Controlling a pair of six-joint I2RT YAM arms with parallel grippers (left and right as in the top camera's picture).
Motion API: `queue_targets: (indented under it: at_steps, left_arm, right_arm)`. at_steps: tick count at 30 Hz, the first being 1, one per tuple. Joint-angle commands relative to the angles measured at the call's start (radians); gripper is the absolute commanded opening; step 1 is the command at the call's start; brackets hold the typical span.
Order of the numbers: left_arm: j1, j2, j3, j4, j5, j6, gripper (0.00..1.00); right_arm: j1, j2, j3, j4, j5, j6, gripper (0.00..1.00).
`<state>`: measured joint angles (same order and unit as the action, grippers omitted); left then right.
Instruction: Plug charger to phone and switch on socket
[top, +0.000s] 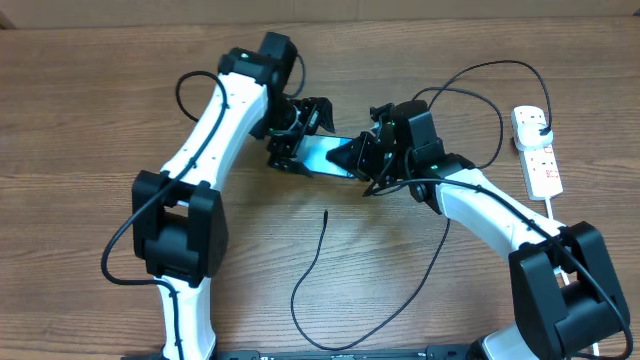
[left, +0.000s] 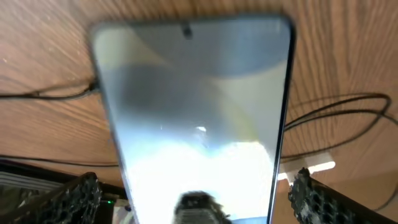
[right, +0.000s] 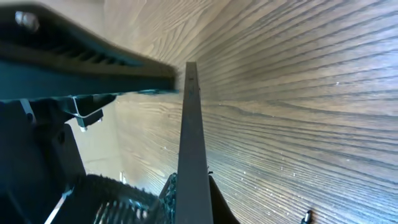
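The phone (top: 322, 155), with a cyan screen, is held off the table at centre, between both grippers. My right gripper (top: 362, 158) is shut on the phone's right end. In the right wrist view the phone (right: 191, 124) shows edge-on, pinched between the fingers (right: 193, 202). My left gripper (top: 290, 148) is open at the phone's left end. In the left wrist view its fingers (left: 193, 193) straddle the phone (left: 193, 106) with gaps on both sides. The charger's cable (top: 310, 265) lies loose on the table, with its tip (top: 326, 213) below the phone. The socket (top: 538, 150) lies at the far right.
The black cable (top: 440, 245) loops along the table's front edge and back up under the right arm. More black cable arcs behind the right arm toward the power strip (top: 490, 75). The strip's white cord (top: 556, 212) runs toward the front. Cable shows either side of the phone (left: 43, 93).
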<state>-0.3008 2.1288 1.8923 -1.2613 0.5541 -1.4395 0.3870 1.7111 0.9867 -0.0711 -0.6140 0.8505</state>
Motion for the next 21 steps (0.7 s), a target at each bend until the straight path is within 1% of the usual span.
queue_targets:
  at_steps: [1, 3, 6, 10, 11, 12, 14, 19, 20, 21]
  left_arm:
    - [0.055, -0.024, 0.024, -0.011, 0.050, 0.115, 1.00]
    - [0.073, -0.036, 0.024, -0.009, 0.050, 0.141, 1.00]
    - [0.092, -0.065, 0.024, 0.018, 0.049, 0.184, 1.00]
    - [0.102, -0.123, 0.024, 0.069, 0.041, 0.214, 1.00]
    - [0.104, -0.141, 0.024, 0.085, 0.037, 0.214, 1.00]
    - [0.106, -0.166, 0.024, 0.110, 0.037, 0.213, 1.00]
    - [0.106, -0.200, 0.024, 0.143, 0.024, 0.211, 1.00]
    - [0.106, -0.275, 0.024, 0.184, -0.092, 0.199, 1.00]
    - [0.106, -0.294, 0.024, 0.196, -0.106, 0.205, 1.00]
    - [0.105, -0.305, 0.024, 0.201, -0.114, 0.208, 1.00]
  right_arm:
    - [-0.032, 0.000, 0.014, 0.031, -0.016, 0.110, 0.04]
    - [-0.041, 0.001, 0.014, 0.051, -0.020, 0.167, 0.04]
    - [-0.051, 0.000, 0.014, 0.127, -0.059, 0.269, 0.04]
    - [-0.063, 0.001, 0.014, 0.276, -0.135, 0.380, 0.04]
    - [-0.065, 0.001, 0.014, 0.307, -0.146, 0.422, 0.04]
    - [-0.067, 0.001, 0.014, 0.341, -0.148, 0.497, 0.04]
    - [-0.069, 0.001, 0.014, 0.362, -0.145, 0.583, 0.04]
    - [-0.069, 0.000, 0.014, 0.362, -0.123, 0.797, 0.04]
    - [-0.069, 0.001, 0.014, 0.376, -0.120, 0.880, 0.04]
    - [-0.068, 0.001, 0.014, 0.386, -0.120, 0.914, 0.04]
